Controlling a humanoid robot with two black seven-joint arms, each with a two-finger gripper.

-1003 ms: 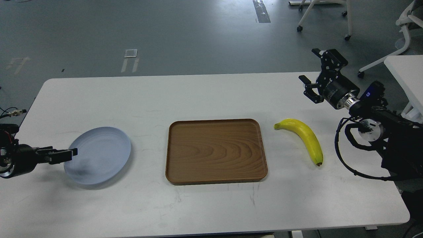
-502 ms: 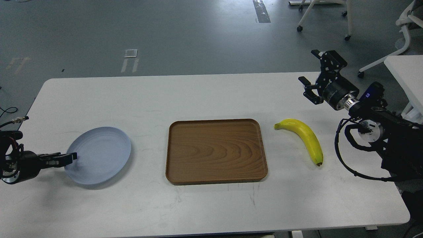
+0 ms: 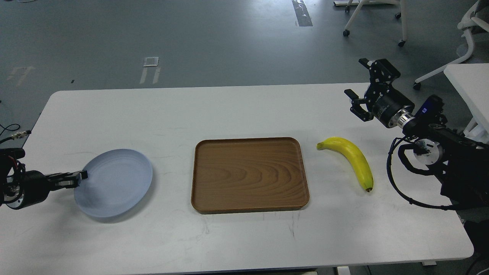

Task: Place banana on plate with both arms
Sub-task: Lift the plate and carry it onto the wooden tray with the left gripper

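Note:
The pale blue-grey plate (image 3: pixel 114 183) is at the left of the white table, its right side tilted up a little with a shadow under it. My left gripper (image 3: pixel 78 178) is shut on the plate's left rim. The yellow banana (image 3: pixel 353 160) lies on the table right of the tray, its stem pointing left and its dark end toward me. My right gripper (image 3: pixel 356 77) is open and empty, held above the table's far right edge, behind and to the right of the banana.
A rectangular brown wood-grain tray (image 3: pixel 249 173) sits in the middle of the table (image 3: pixel 229 110), between plate and banana. Loose black cables (image 3: pixel 397 179) hang by my right arm. A second white table (image 3: pixel 468 84) and chair legs stand at the far right.
My left gripper closed narrower on the plate's rim and moved down slightly. The plate shifted a little right and toward me. The right arm barely moved.

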